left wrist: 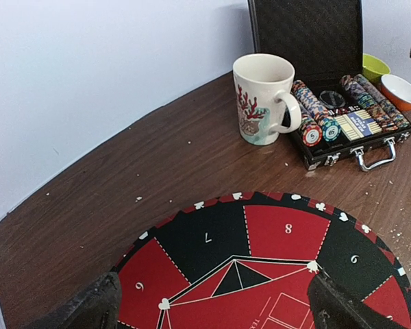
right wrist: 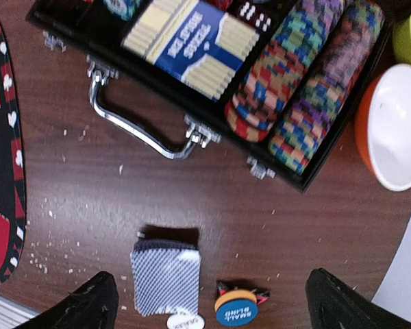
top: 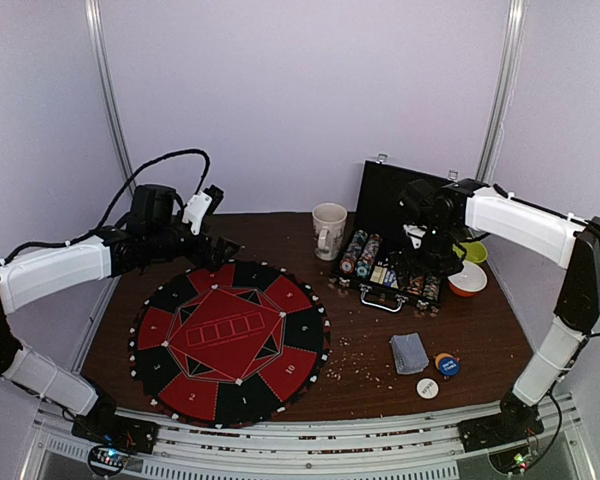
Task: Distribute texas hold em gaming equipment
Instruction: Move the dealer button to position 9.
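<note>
A black case (top: 392, 270) holds rows of striped-edge poker chips (top: 360, 254) and a boxed deck (right wrist: 192, 41). A grey-blue-backed card deck (top: 409, 352) lies on the table near the front right. Beside it are a blue-and-orange button disc (top: 446, 364) and a white button disc (top: 427, 388). All show in the right wrist view: deck (right wrist: 166, 281), blue disc (right wrist: 235, 308), white disc (right wrist: 185, 321). My right gripper (right wrist: 209, 301) is open, high above the deck and discs. My left gripper (left wrist: 212, 301) is open and empty above the far edge of the round red-and-black poker mat (top: 230, 342).
A cream mug (top: 328, 230) stands left of the case. A yellow-green bowl (top: 473, 252) and an orange bowl (top: 468, 278) sit right of the case. The case lid stands upright behind it. White crumbs dot the brown table.
</note>
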Robot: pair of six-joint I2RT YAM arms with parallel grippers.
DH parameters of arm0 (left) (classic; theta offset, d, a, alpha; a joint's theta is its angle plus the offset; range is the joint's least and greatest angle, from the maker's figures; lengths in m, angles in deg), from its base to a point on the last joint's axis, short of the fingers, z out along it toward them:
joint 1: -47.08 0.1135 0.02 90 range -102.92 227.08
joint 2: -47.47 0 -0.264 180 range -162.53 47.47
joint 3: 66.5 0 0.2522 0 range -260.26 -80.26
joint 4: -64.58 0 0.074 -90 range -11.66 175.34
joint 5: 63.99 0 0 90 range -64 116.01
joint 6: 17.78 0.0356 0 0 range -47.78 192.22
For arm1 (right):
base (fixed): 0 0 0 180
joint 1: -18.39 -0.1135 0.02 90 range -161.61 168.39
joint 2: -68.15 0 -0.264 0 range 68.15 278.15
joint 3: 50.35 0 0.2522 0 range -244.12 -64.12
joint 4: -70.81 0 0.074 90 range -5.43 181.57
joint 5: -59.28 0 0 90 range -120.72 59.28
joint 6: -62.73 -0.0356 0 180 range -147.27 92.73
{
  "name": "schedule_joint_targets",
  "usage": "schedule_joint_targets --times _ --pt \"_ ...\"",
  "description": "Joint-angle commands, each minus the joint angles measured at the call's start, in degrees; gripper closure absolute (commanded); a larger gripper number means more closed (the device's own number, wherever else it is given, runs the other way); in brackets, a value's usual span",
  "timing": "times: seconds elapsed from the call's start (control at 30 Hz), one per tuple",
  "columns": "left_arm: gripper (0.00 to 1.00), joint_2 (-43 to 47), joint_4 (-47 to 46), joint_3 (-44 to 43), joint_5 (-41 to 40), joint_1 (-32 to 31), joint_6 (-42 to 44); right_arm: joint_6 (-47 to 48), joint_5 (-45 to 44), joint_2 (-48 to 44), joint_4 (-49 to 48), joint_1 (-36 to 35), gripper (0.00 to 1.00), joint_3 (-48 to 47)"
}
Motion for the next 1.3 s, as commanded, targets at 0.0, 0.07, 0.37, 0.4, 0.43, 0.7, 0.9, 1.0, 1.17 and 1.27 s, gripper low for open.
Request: schedule_joint_targets --times 0.0,0.07,0.37,0.4,0.43,0.7,0.9,1.0,1.17,1.27 --pt "0.02 0.45 -3.03 0.61 -1.1 -0.27 0.53 -5.76 4.27 -5.42 7.01 -3.87 0.02 5.6" --pt "0.02 0.22 -2.94 0.53 -1.18 -0.22 0.54 -9.2 5.03 -7.32 8.56 -6.46 0.03 8.83" --pt "0.02 -0.18 -3.06 0.69 -0.96 -0.24 0.42 -25.99 12.34 -17.1 4.66 -18.98 0.07 26.91" --pt "0.02 -0.08 -3.03 0.74 -0.96 -0.2 0.45 -27.65 12.14 -17.51 3.92 -19.89 0.08 28.65" --pt "0.02 0.01 -3.11 0.71 -0.93 -0.27 0.43 -28.97 12.28 -17.76 2.87 -20.83 0.08 30.24" --pt "0.02 0.45 -3.27 0.94 -1.01 -0.17 0.35 -32.62 12.06 -19.11 -5.71 -22.27 0.15 39.79" --pt "0.02 0.69 -3.47 1.17 -1.25 -0.21 0.39 -32.12 12.32 -16.32 -9.95 -22.28 0.2 42.46" --pt "0.02 0.53 -3.55 1.23 -1.03 -0.22 0.44 -30.79 13.26 -15.84 -12.23 -21.9 0.24 42.65" --pt "0.02 0.6 -3.56 1.26 -0.89 -0.26 0.58 -28.2 12.9 -14.56 -11.82 -20.33 0.27 42.85" --pt "0.02 0.59 -3.68 1.38 -1.13 -0.2 0.66 -27.71 11.45 -14.47 -10.55 -19.86 0.27 43.17"
